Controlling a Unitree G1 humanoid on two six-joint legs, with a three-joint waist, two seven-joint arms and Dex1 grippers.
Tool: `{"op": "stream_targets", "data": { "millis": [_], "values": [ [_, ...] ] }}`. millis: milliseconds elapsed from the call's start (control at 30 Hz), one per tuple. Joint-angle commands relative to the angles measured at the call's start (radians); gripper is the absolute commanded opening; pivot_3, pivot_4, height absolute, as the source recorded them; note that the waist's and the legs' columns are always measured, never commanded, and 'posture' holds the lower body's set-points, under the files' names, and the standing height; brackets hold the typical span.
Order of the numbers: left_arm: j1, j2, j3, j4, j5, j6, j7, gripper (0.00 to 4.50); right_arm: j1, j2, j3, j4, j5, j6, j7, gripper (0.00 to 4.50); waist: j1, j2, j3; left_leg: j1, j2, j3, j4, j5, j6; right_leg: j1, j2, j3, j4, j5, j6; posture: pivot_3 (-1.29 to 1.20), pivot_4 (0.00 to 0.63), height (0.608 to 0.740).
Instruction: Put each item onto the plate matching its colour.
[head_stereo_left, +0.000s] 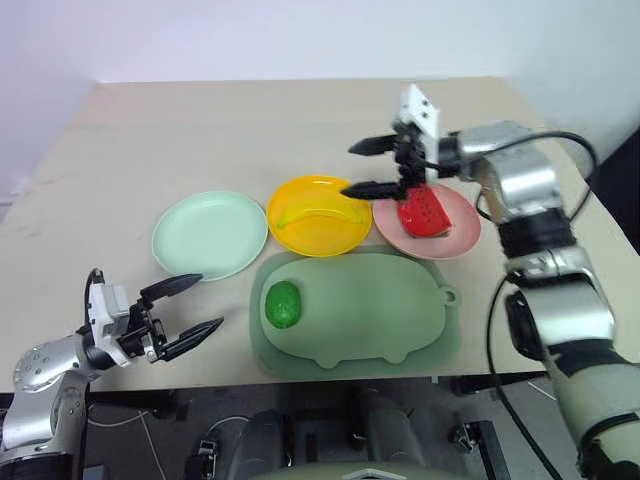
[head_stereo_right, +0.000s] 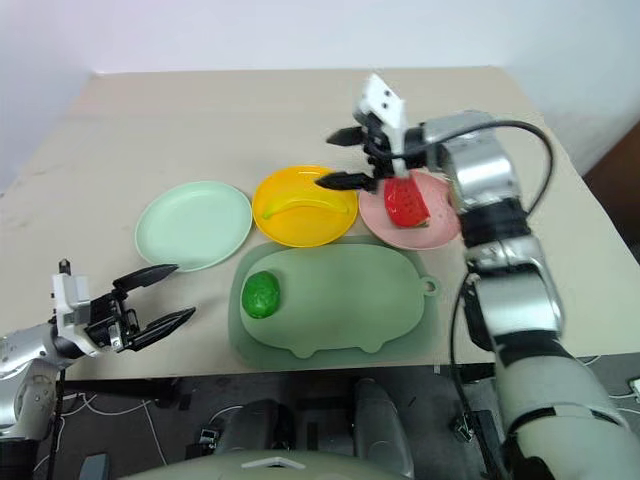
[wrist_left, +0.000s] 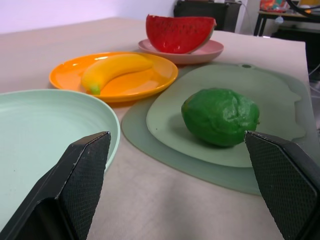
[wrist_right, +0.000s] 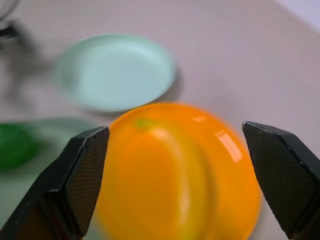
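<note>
Hovering above the gap between the orange plate (head_stereo_left: 318, 228) and the pink plate (head_stereo_left: 428, 229), right pincer (head_stereo_left: 370, 167) spread wide and gripping nothing, fingers pointing across toward the robot's left. Lying on the pink plate, red watermelon wedge (head_stereo_left: 421, 210), rind outward, matched to its colour and judged finished. Resting along the middle of the orange plate, yellow banana (head_stereo_left: 318, 213), likewise matched. Left over, bumpy green vegetable (head_stereo_left: 283, 303), sitting near one end of the pale green pig-shaped board (head_stereo_left: 390, 315), close to the mint green plate (head_stereo_left: 208, 233) but not on it; plate bare, just beside the board's edge. Waiting low at the near edge of the worktop (head_stereo_left: 200, 130), left pincer (head_stereo_left: 182, 310) released, fingers apart and level, aimed toward the vegetable as its wrist view shows, fruit framed between the two black tips. Judged next step: taking the vegetable with that nearer arm and setting it on the mint plate, a short carry to the side. Likely reason for the split of labour: each arm serving the plates on its own side. No brand, label or readable writing anywhere on plates, board or toys.
</note>
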Motion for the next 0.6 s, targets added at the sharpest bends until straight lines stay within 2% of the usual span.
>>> {"op": "stream_targets", "data": {
  "millis": [33, 200, 333, 467, 600],
  "values": [
    [-0.022, 0.011, -0.005, -0.018, -0.009, 0.002, -0.011, 4.5, 0.07, -0.101, -0.052, -0.153, 0.083, 0.044, 0.087, 4.47, 0.007, 0.0, 0.0, 0.0, 0.0, 0.0, 0.0, 0.0, 0.001, 0.0, 0.0, 0.0, 0.0, 0.0, 0.0, 0.0, 0.15, 0.736],
    [-0.063, 0.022, -0.02, -0.005, -0.002, 0.009, -0.02, 4.5, 0.182, -0.219, -0.102, -0.224, 0.142, 0.041, 0.131, 4.47, 0.012, 0.001, 0.0, 0.001, 0.0, 0.0, 0.0, 0.0, 0.001, 0.0, 0.002, 0.0, 0.001, 0.0, 0.0, 0.0, 0.15, 0.736],
    [-0.099, 0.034, -0.046, -0.046, -0.006, 0.064, 0.007, 4.5, 0.332, -0.286, -0.209, -0.296, 0.245, 0.044, 0.167, 4.47, 0.019, 0.0, 0.0, 0.001, 0.0, 0.0, 0.0, 0.0, 0.001, 0.001, 0.003, 0.0, 0.0, 0.0, 0.0, 0.0, 0.15, 0.736],
    [-0.106, 0.046, -0.08, -0.176, -0.027, 0.203, 0.105, 4.5, 0.483, -0.325, -0.279, -0.378, 0.296, -0.045, 0.219, 4.47, 0.019, 0.0, 0.0, 0.001, -0.001, -0.001, 0.001, 0.0, 0.001, 0.002, 0.001, 0.0, 0.0, 0.0, 0.0, 0.0, 0.15, 0.736],
    [-0.12, 0.042, -0.095, -0.297, -0.051, 0.329, 0.23, 4.5, 0.564, -0.36, -0.294, -0.363, 0.297, -0.127, 0.247, 4.47, 0.017, 0.0, 0.0, 0.003, -0.001, -0.001, 0.001, -0.001, 0.001, 0.004, 0.002, 0.001, -0.001, 0.0, 0.0, 0.0, 0.15, 0.736]
  ]
}}
